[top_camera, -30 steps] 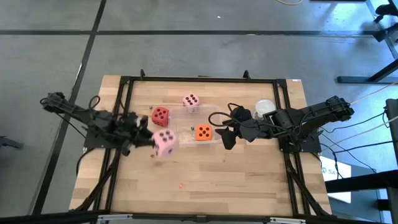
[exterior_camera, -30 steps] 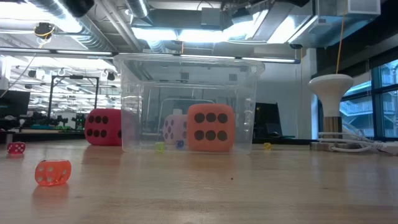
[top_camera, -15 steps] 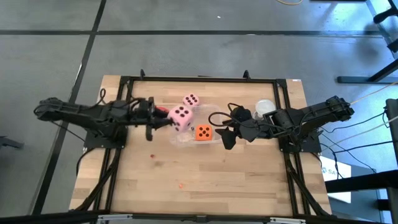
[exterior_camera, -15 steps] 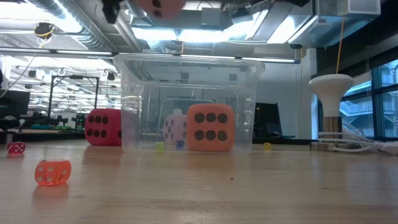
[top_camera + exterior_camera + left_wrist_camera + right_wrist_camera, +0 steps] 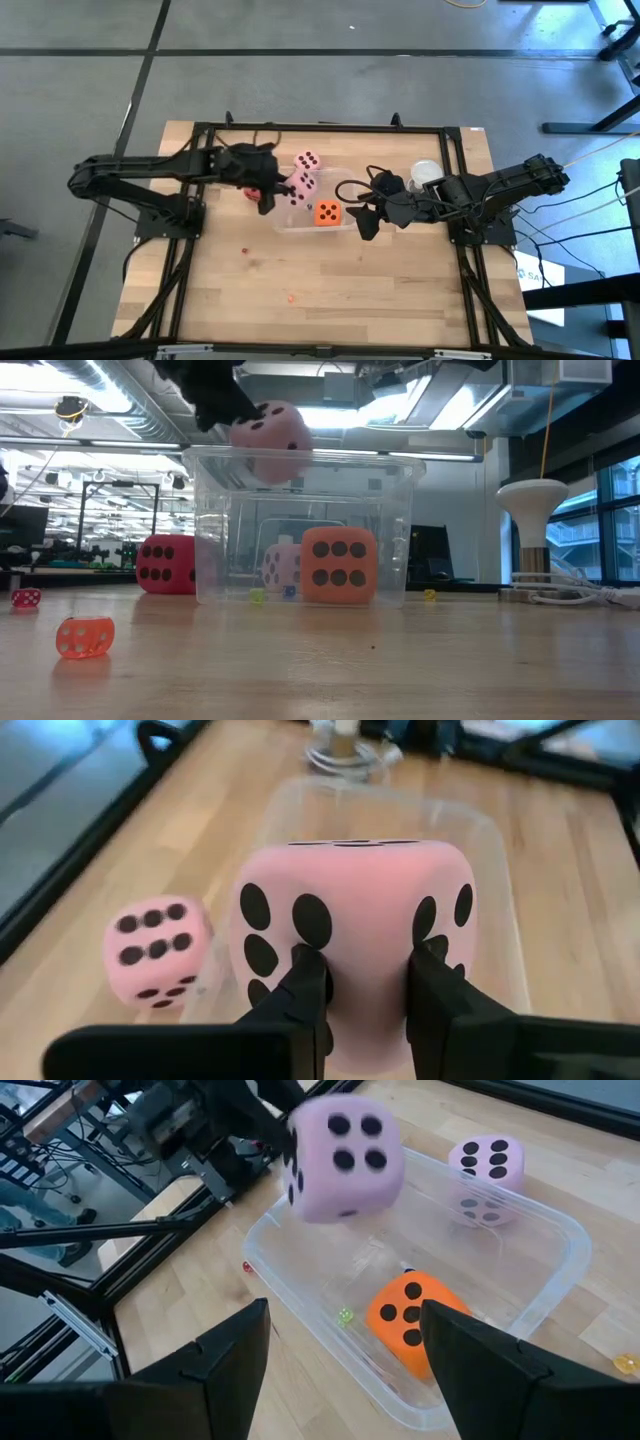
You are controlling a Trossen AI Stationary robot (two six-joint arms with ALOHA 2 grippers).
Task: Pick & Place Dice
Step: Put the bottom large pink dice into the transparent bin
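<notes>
My left gripper (image 5: 285, 188) is shut on a pale pink die (image 5: 301, 185), which hangs over the left part of the clear plastic tub (image 5: 345, 228), level with its rim (image 5: 300, 455) in the low view. An orange die (image 5: 327, 212) lies on the tub's floor. The second pale pink die (image 5: 307, 161) rests on the table just beyond the tub's far wall. The red die (image 5: 165, 564) sits on the table left of the tub, mostly hidden under my left gripper from above. My right gripper (image 5: 364, 217) waits open at the tub's right end. My left gripper pinches the pale pink die between its two fingers (image 5: 305, 988), which sink into the soft side (image 5: 365, 975) facing the wrist. It comes from the table's left, slanting down. The die is lifted clear, tilted, above the tub's left part.
A white mushroom-shaped object (image 5: 426, 172) and cables stand at the table's right, behind my right gripper. A small translucent orange die (image 5: 84, 637) and a tiny red one (image 5: 25, 598) lie on the near left of the table. A black frame borders the table.
My left gripper has carried the pale pink die from the near left of the table toward the far edge and right. It has then come down, so the die is at the tub's rim over its left part. The arm turned as it went. The right arm kept still.
</notes>
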